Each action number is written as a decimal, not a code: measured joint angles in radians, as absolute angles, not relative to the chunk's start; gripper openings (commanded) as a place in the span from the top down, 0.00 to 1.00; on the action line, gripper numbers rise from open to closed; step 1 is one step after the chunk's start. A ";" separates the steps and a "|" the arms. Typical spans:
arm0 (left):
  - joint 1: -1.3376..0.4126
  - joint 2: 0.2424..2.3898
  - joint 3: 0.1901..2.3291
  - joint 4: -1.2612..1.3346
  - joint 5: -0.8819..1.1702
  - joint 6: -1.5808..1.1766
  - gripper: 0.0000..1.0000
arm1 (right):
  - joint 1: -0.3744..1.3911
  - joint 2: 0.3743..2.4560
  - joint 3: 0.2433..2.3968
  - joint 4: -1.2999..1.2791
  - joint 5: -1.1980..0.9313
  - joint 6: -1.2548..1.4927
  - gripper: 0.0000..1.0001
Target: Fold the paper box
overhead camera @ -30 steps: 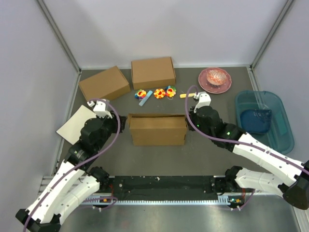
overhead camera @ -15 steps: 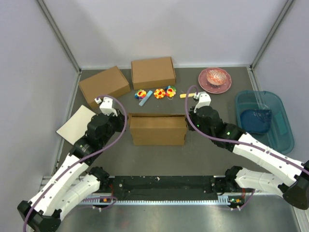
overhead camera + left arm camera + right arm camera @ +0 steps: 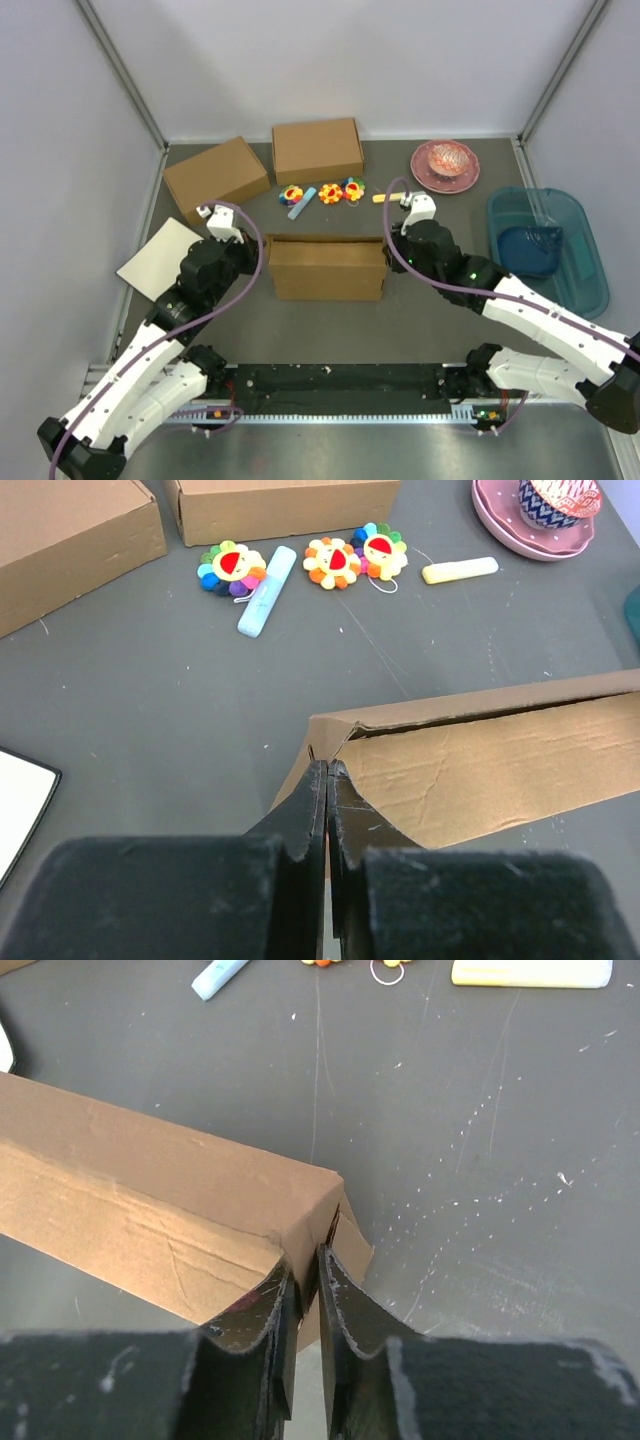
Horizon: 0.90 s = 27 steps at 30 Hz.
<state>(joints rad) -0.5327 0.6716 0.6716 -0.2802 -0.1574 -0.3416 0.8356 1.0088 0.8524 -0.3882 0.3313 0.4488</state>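
Two ends of the box, lying crosswise, meet my grippers: left gripper clenched shut at one corner, right gripper pinching the opposite end wall.

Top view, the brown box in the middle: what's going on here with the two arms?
Each arm is working one end of the paper box, which stands formed up mid-table. The right gripper has its fingers pinched on cardboard at the box's right end corner. The left gripper is shut at the left end corner; whether it holds any cardboard there is unclear.
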 measured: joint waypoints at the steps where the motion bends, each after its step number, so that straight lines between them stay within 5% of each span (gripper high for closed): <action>1: -0.533 0.659 0.657 -0.269 -0.154 -0.342 1.00 | 0.836 1.008 0.853 -0.391 0.327 0.450 0.79; 5: -0.533 0.627 0.621 -0.242 -0.149 -0.342 1.00 | 0.836 1.002 0.865 -0.423 0.303 0.456 0.69; 14: -0.534 0.610 0.570 -0.178 -0.150 -0.350 1.00 | 0.836 0.991 0.918 -0.541 0.275 0.456 0.62; 27: -0.538 0.615 0.568 -0.169 -0.155 -0.353 1.00 | 0.836 0.997 1.016 -0.577 0.321 0.441 0.69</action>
<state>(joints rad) -0.5377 0.6151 0.5682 -0.1688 -0.1555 -0.3534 0.8356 0.9970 1.0157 -0.5774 0.3214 0.4412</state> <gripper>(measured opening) 0.009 0.357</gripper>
